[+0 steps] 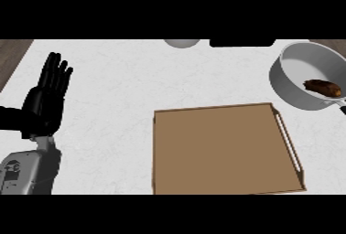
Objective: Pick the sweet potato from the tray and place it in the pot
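Over at the far right of the counter (121,87), the sweet potato (322,87) already lies inside the pot (287,75), resting on the pot's inner floor toward its right side, close to where the handle leaves the rim. The tray (223,153) sits in the middle of the view, nearer the robot, and its brown floor shows nothing on it; its upper right corner comes close to the pot without clearly touching it. Judged from how things lie, the placing step looks finished: the vegetable is out of the tray and in the pot, so little seems left beyond keeping the arms out of the way. If any move follows, it would call only for a quiet rest pose, with care not to knock the pot or nudge the tray. The left hand (45,101) shows at the left edge of the view, well apart from both tray and pot, with its grey forearm below it. Its fingers are straight and held together, pointing up and away from the robot, spread fully rather than curled; they hold nothing and touch nothing that can be seen, so it reads as a resting hand. The right hand does not appear anywhere in the view, so nothing can be said of its fingers. At the far edge of the counter a pale rounded object (181,43) and a dark flat shape (242,43) are partly cut off, too little visible to name.
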### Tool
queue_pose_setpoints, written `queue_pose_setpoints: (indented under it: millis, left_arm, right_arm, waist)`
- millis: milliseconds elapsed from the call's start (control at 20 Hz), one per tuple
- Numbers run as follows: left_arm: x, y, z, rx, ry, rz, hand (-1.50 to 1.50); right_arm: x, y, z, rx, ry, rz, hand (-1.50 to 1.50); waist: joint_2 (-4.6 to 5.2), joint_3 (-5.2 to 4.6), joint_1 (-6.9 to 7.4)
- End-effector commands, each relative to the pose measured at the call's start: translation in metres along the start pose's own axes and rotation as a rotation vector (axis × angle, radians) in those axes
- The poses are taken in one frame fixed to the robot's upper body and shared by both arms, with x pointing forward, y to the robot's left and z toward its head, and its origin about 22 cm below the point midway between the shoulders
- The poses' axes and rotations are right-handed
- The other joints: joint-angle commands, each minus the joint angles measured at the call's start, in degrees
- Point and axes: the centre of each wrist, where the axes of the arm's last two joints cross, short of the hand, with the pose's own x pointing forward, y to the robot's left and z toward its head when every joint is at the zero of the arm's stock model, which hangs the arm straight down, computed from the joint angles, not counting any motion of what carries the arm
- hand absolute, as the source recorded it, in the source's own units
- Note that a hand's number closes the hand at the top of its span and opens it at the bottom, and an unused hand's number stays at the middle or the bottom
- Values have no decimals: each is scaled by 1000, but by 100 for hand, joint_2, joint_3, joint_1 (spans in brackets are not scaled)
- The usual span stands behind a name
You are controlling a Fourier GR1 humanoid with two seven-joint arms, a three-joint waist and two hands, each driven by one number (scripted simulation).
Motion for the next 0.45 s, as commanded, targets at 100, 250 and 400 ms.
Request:
queue_pose_setpoints:
  millis: [100,250,400]
  left_arm:
    - [16,-5,-8,-8,6,7,0]
    - [6,9,3,-6,2,-4,0]
    - [0,6,13,-5,-3,-8,0]
  right_arm:
    - [-6,-68,-8,-8,-21,-12,-150]
    - [-25,-86,6,-39,-12,-32,-150]
    - [-43,-107,5,-31,-16,-3,-150]
  waist:
    - [0,1,-1]
    - [1,3,19]
    - [2,3,26]
